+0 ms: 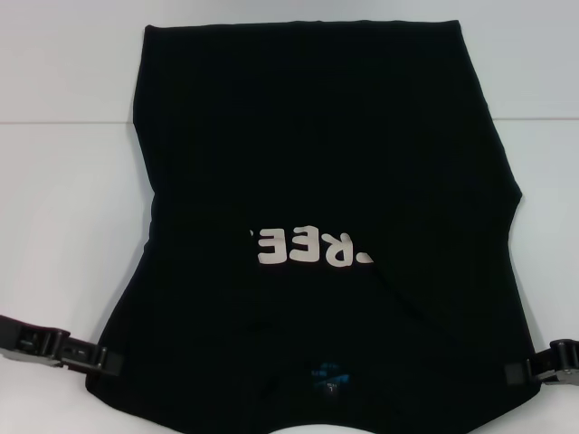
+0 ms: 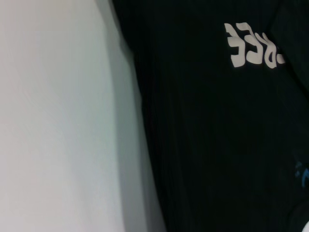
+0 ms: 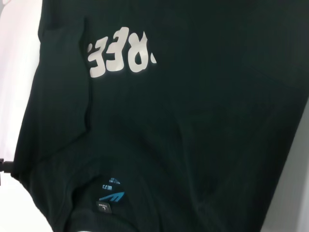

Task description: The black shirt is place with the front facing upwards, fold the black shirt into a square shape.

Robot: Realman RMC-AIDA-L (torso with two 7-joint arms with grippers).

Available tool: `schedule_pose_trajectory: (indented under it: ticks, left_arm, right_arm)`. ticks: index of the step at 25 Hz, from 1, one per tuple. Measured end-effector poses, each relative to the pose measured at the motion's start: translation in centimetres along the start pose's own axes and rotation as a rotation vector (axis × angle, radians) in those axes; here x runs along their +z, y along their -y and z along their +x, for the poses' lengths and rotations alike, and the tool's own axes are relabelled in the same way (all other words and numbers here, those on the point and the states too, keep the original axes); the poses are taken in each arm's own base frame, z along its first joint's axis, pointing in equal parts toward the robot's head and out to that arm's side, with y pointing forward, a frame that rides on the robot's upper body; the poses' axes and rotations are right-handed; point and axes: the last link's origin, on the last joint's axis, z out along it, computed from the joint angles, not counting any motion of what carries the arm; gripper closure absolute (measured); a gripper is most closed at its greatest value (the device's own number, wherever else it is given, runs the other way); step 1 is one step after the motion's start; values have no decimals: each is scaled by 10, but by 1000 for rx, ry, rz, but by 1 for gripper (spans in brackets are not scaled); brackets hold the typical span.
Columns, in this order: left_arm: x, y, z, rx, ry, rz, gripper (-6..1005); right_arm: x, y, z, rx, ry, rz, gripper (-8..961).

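black shirt (image 1: 326, 163) lies soft and limp on white table (image 1: 63, 226); left gripper (image 1: 113, 362) and right gripper (image 1: 511, 373) at near corners, left grip state cannot tell, right closed on shirt

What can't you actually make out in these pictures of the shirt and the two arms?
- Black shirt: collar edge cut off by the head view's lower border; the sleeves are folded in over the front.
- Chest lettering: only "REE" readable; a fold of cloth covers the rest.
- Neck label: print too small to read.
- Left end effector and right end effector: fingertips sit at the shirt's edges, black against black, so their outline is unclear.
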Motion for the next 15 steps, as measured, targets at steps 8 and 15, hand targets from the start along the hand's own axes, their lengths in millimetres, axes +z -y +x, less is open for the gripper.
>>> schedule_pose_trajectory:
  ticks: [8,15]
  left_arm:
    - [-4,10,3,-3,-24,67,281]
    - [6,9,4,14,4,89,282]
  right_arm:
    - [1,1,-1,2,7,4,900]
    - [3,0,-2,-2,5,0,900]
